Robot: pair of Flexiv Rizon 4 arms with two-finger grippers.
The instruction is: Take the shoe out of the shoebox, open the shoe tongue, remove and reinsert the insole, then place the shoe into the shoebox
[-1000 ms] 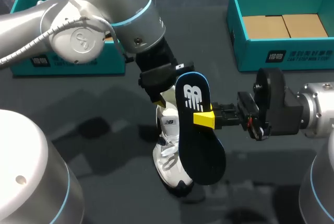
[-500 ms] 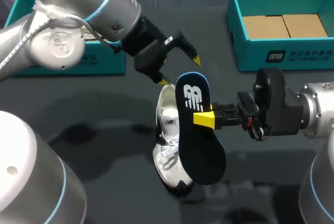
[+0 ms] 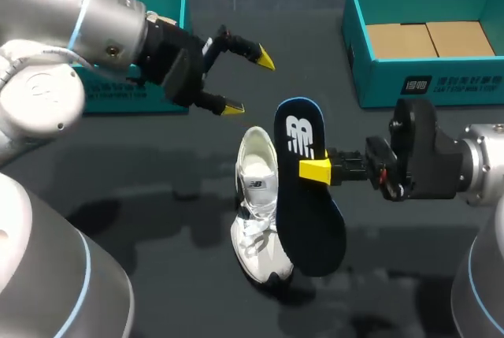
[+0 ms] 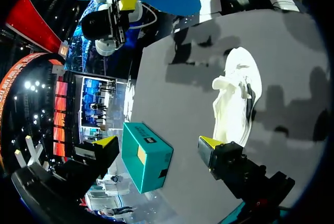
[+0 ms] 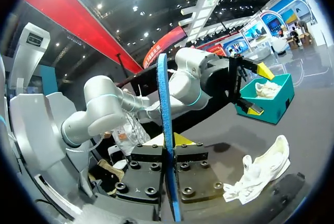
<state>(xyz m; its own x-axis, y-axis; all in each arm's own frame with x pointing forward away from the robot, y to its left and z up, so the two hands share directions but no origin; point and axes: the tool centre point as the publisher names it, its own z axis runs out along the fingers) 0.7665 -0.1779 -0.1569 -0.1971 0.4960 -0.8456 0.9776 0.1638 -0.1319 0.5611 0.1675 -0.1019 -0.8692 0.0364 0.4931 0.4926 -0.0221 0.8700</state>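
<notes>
Shoe (white) on dark table | right gripper clamps insole | left gripper wide open, empty

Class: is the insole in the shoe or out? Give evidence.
Out. The right gripper clamps the insole in the air, clear of the white shoe.

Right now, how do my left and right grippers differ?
The left gripper is open and empty; the right gripper is shut on the insole. The left gripper is near the left shoebox; the right gripper is beside the white shoe. Both hover above the table.
</notes>
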